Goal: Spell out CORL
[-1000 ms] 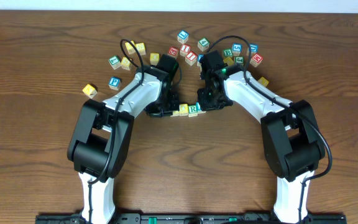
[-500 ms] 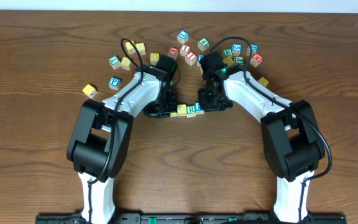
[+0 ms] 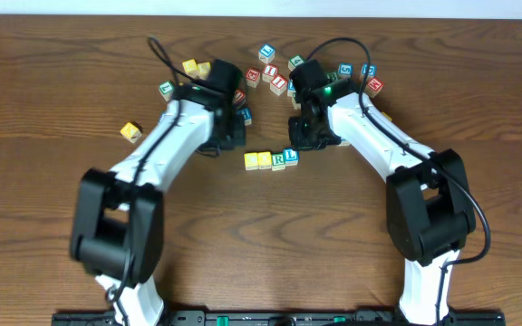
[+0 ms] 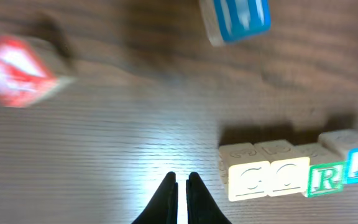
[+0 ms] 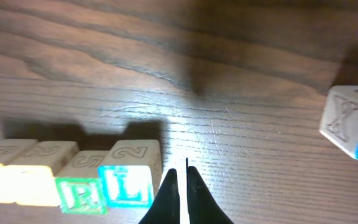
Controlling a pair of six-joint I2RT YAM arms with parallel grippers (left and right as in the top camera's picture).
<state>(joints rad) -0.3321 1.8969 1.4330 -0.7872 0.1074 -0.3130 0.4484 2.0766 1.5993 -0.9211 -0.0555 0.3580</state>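
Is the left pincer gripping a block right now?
No, the left pincer is shut on nothing, just left of the C block.

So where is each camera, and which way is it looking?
Overhead: above the table, facing straight down; left arm, right arm and letter row show.
Left wrist: low over the table, facing the row; left claw tips show.
Right wrist: low, facing the L block; right claw tips show.
Shared: all three see the row.
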